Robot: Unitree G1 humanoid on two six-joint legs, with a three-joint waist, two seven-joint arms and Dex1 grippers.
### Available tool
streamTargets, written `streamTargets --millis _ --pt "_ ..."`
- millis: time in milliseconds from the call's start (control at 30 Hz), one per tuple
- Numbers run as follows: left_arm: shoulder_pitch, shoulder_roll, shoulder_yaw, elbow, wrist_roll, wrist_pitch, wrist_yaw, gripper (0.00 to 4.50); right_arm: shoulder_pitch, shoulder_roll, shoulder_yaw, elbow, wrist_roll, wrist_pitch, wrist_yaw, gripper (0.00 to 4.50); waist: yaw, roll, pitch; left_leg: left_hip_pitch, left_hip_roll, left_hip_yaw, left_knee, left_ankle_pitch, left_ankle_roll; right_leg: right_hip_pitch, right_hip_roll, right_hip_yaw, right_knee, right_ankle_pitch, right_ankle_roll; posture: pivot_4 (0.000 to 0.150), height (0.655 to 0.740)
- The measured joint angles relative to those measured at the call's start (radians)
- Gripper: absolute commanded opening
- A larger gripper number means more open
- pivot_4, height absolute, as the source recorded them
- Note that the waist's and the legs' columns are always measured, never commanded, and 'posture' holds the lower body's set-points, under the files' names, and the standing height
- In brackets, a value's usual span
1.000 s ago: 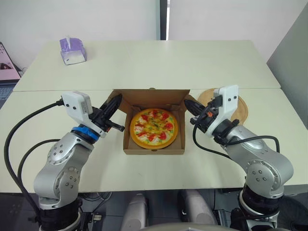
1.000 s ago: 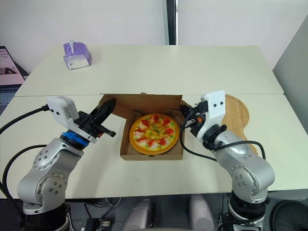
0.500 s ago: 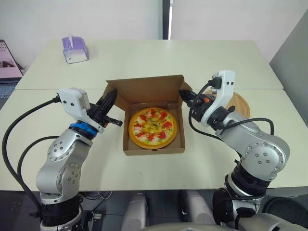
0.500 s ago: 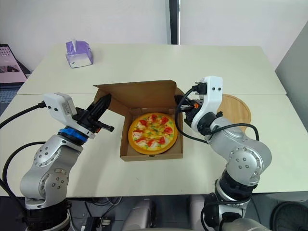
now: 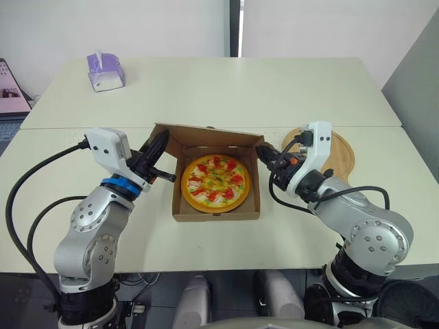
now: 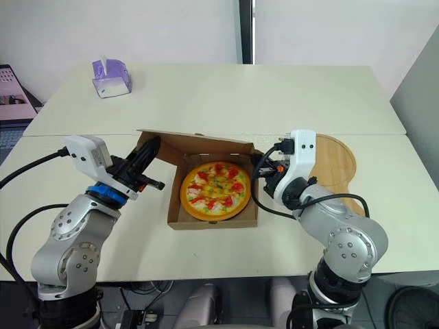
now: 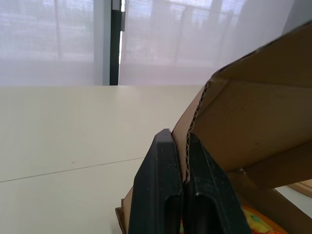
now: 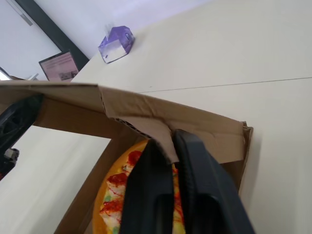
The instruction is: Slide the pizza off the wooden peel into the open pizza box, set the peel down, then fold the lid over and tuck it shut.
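Note:
The pizza [image 5: 215, 181] lies inside the brown cardboard pizza box [image 5: 218, 214] at the table's middle. The box lid [image 5: 207, 135] stands raised and leans forward over the pizza. My left gripper [image 5: 159, 142] is shut on the lid's left corner, and in the left wrist view its fingers [image 7: 165, 195] pinch the cardboard edge. My right gripper [image 5: 263, 150] is shut on the lid's right corner flap, whose cardboard [image 8: 165, 127] shows pinched between the fingers [image 8: 195, 190] in the right wrist view. The round wooden peel [image 5: 337, 149] lies flat on the table to the right of the box.
A purple tissue box [image 5: 105, 71] sits at the far left of the back table. A seam [image 5: 68, 128] runs between the two tables behind the pizza box. A screen [image 5: 9, 88] stands past the left edge.
Both grippers still hold the lid raised, much as before. The box shifted slightly left. The peel has stayed put.

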Motion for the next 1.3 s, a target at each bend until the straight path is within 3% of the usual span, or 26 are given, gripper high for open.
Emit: streamTargets --millis 267,367,467,600,767,900,1167,1300 --pt "0.001 0.001 0.0 0.0 0.001 -0.007 0.001 0.0 0.05 -0.313 0.001 0.013 0.072 -0.005 0.198 4.15 0.006 0.0 0.0 -0.002 0.0 0.0 0.0 0.0 0.0 0.0 0.0 0.0 -0.003 0.0 0.0 0.15 0.74" --pt "0.003 0.001 0.0 0.0 0.001 -0.011 0.001 0.0 0.065 -0.458 0.001 0.029 0.106 -0.048 0.321 4.15 0.006 0.0 0.001 -0.002 0.0 0.0 0.0 0.0 0.0 0.001 0.0 -0.001 -0.004 -0.001 0.001 0.15 0.74" --pt "0.008 0.001 -0.001 0.0 0.004 -0.016 0.001 0.0 -0.007 -0.565 -0.021 0.162 0.093 -0.138 0.406 4.15 0.003 0.0 0.001 -0.001 0.0 0.002 0.0 0.0 0.0 0.001 0.0 0.001 -0.004 -0.001 0.001 0.15 0.74" --pt "0.012 0.002 -0.004 -0.001 0.005 -0.021 -0.004 0.0 -0.188 -0.607 -0.035 0.367 0.038 -0.284 0.458 3.25 0.004 0.0 0.001 -0.001 0.0 0.001 0.0 0.0 0.0 0.001 0.001 0.0 -0.004 0.0 0.0 0.15 0.74" --pt "0.008 0.013 -0.011 0.002 0.004 -0.022 -0.022 0.0 -0.343 -0.567 0.111 0.613 -0.035 -0.407 0.548 1.35 0.005 0.0 0.001 -0.002 0.0 0.001 0.0 0.0 0.0 0.0 0.0 0.001 -0.004 0.0 0.0 0.15 0.74" --pt "0.007 0.02 -0.016 0.005 0.004 -0.025 -0.043 0.0 -0.438 -0.546 0.213 0.698 -0.043 -0.456 0.651 0.02 0.007 0.0 0.001 -0.002 0.0 0.001 0.0 0.0 0.0 0.0 0.0 0.0 -0.005 0.0 0.0 0.15 0.74" --pt "0.059 0.098 0.024 0.002 -0.09 0.0 -0.146 0.0 -0.457 -0.573 0.322 0.726 -0.073 -0.48 0.819 0.02 0.009 0.0 0.001 -0.003 0.0 0.0 0.0 0.0 0.0 0.0 -0.001 -0.001 -0.005 0.0 0.0 0.15 0.74" --pt "0.096 0.201 0.045 0.014 -0.134 0.05 -0.24 1.28 -0.448 -0.594 0.339 0.714 -0.077 -0.481 0.866 0.0 0.007 0.001 0.002 -0.003 0.0 0.0 0.0 0.0 0.0 0.0 -0.001 -0.001 -0.005 0.0 0.0 0.15 0.74"
